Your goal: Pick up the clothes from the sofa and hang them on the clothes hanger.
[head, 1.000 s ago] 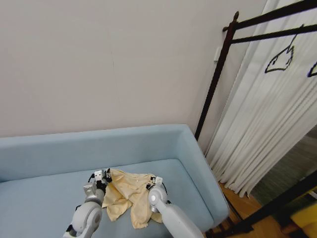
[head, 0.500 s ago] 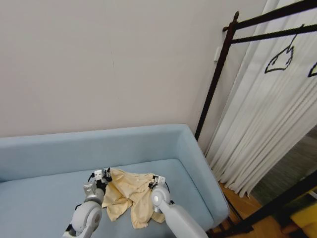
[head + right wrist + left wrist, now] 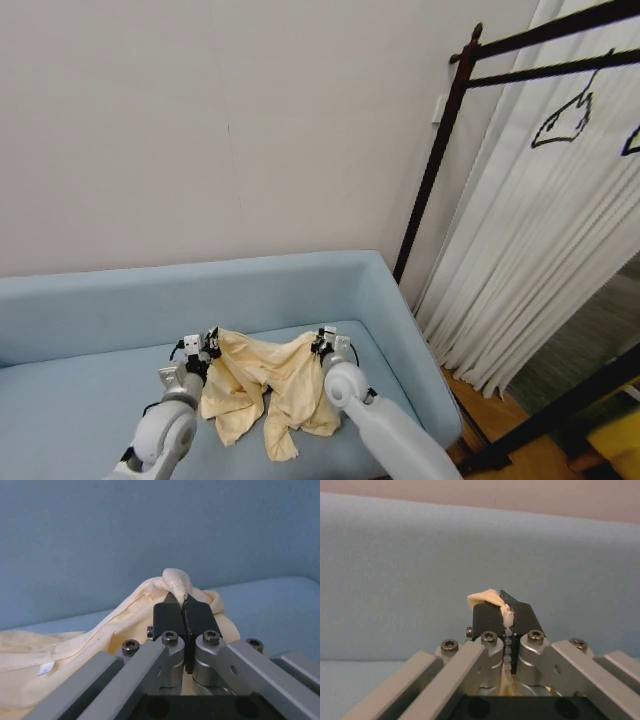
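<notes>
L gripper [image 3: 506, 612] is seen w/ its black pads [image 3: 488, 620] pressed together. A fold of cream cloth [image 3: 484, 599] is pinched btwn them, and a bit of fabric is pushed out past the pad tips and along the seam. Silver finger links [image 3: 445, 675] w/ hex screws [image 3: 449, 644] are seen up close. The light-blue sofa [image 3: 395, 565] back is faced beyond; a beige wall [image 3: 420, 487] strip is shown past its edge.

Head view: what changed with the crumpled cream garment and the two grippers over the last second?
The right gripper moved up and rightward, away from the left gripper, which barely shifted. The left stays shut and the right has closed on the crumpled cream garment, whose top edge is now drawn wider between them. The light blue sofa and dark metal clothes rack are unchanged.
</notes>
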`<state>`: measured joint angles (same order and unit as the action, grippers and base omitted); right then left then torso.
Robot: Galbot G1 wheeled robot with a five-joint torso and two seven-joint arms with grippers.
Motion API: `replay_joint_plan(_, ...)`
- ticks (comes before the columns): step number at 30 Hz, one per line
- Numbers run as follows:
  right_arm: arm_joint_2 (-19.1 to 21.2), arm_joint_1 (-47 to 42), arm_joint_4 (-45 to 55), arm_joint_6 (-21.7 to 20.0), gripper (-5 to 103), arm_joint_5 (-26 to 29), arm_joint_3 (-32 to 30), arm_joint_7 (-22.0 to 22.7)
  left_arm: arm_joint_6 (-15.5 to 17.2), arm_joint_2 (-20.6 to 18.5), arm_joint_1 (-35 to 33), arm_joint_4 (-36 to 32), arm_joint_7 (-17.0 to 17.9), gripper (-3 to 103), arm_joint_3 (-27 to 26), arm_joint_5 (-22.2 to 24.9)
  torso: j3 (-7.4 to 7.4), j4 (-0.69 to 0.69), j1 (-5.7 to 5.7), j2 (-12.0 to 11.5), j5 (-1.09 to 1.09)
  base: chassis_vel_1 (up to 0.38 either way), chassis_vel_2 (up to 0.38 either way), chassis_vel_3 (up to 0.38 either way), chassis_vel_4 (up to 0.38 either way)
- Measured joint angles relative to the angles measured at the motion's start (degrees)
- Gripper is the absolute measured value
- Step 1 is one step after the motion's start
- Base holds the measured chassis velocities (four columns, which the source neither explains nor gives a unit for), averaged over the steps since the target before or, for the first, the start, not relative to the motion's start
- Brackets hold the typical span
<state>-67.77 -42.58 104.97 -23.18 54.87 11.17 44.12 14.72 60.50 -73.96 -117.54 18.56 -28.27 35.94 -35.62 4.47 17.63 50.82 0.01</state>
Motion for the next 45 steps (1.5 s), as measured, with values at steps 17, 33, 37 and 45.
replay_joint_plan(17,4.2,-5.4,3.2,-3.2,0,3.9,5.2,-2.6,0.1,-0.8,0.4,-1.4,0.0,1,0.2,0.6,0.0,0.0,0.0,0.0,0.0,0.0,0.0,0.0,0.0)
replay_joint_plan(33,1.9,-6.7,0.3,-3.2,9,1.8,6.2,-2.6,0.1,0.0,0.2,-1.5,0.2,1,0.2,0.2,0.0,0.0,-0.01,0.0,-0.01,0.0,0.0,0.0,0.0)
replay_joint_plan(37,1.5,-7.0,-0.3,-3.1,1,1.6,6.2,-2.4,0.1,0.3,0.3,-1.5,0.2,1,0.2,0.1,0.0,0.0,0.0,0.0,-0.01,0.0,0.0,0.0,0.0)
replay_joint_plan(45,1.3,-7.6,0.1,-3.0,-3,1.7,5.8,-2.2,0.1,1.0,-0.1,-1.4,0.2,1,0.5,-0.7,0.0,0.0,0.0,0.0,-0.01,0.0,0.0,0.0,0.0)
